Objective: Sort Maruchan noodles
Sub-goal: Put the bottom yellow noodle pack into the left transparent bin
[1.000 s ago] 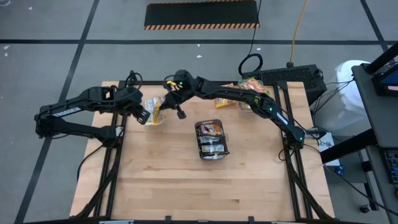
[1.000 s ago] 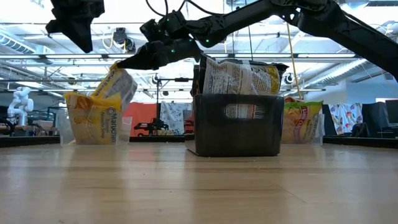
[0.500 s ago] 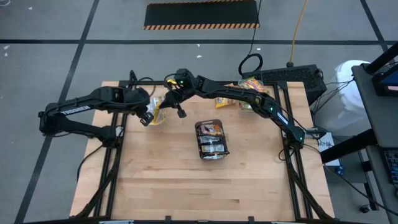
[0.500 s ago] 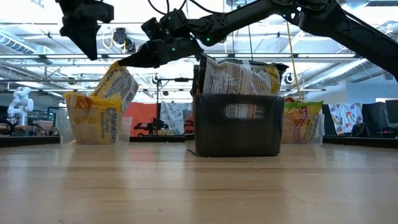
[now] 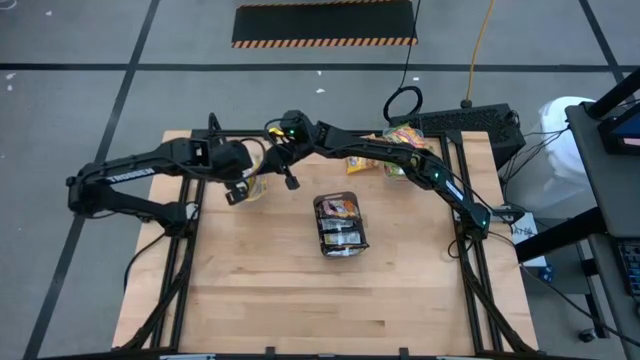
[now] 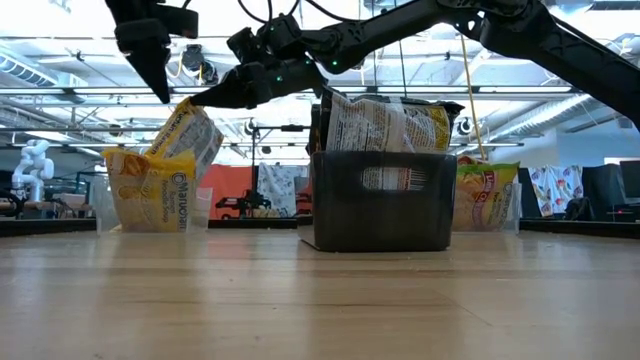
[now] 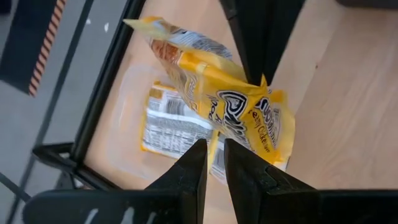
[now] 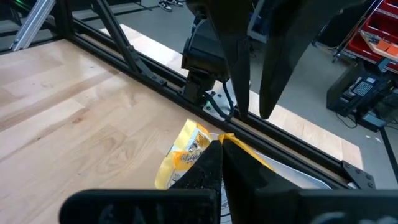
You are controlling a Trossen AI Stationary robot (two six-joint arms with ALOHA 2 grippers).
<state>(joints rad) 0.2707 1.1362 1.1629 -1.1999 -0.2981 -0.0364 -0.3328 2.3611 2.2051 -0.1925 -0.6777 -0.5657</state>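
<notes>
Fingers of my right gripper are pressed shut on the top corner of a yellow Maruchan packet, holding it tilted over the clear tub at the table's far left, where more yellow packets stand. My left gripper hangs just above that same tub, its fingers set to a narrow gap with nothing between them; through its wrist camera I see the held yellow packet lying across another packet's printed back inside the tub. Mid-table sits the dark grey tray, with brown and orange packets stacked in it. At the far right, a second tub holds green-edged orange-pink packets. All of this rests on the wooden table.
</notes>
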